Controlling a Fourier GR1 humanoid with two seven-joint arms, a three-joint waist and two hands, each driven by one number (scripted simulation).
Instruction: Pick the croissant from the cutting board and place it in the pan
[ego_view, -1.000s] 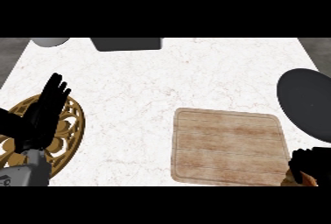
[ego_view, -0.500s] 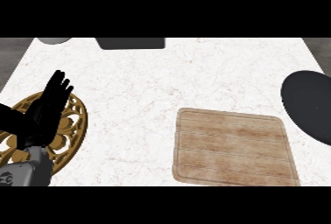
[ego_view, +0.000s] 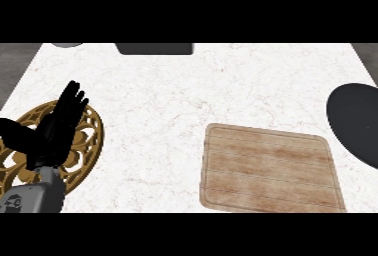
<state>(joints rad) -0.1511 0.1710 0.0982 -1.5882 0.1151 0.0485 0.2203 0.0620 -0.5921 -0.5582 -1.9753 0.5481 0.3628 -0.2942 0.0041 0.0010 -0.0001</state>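
White marbled table (ego_view: 192, 90), seen steeply from above. Rectangular pale wooden cutting board (ego_view: 269, 172) lay right of centre, its top bare; no croissant showed on it or anywhere else in view. Dark round pan (ego_view: 358, 122) sat at the right edge, just beside the board's far corner, cut off by the frame, with nothing seen inside it.

Left hand (ego_view: 55, 132) rested at the lower left above a round golden openwork trivet (ego_view: 85, 145), fingers (ego_view: 72, 100) straight and released, holding nothing. Right hand was out of view, so its fingers could not be judged; the croissant may have been with it, but that was only a guess.

Risks as judged: with the right hand and pastry unseen, the approach to the pan could not be checked; a release short of the rim would land the croissant on the table or board. Only part of the pan showed, so aim was uncertain.

A dark rectangular object (ego_view: 155, 48) and a grey round object (ego_view: 66, 44) sat at the far edge. No brands, labels or writing could be read.
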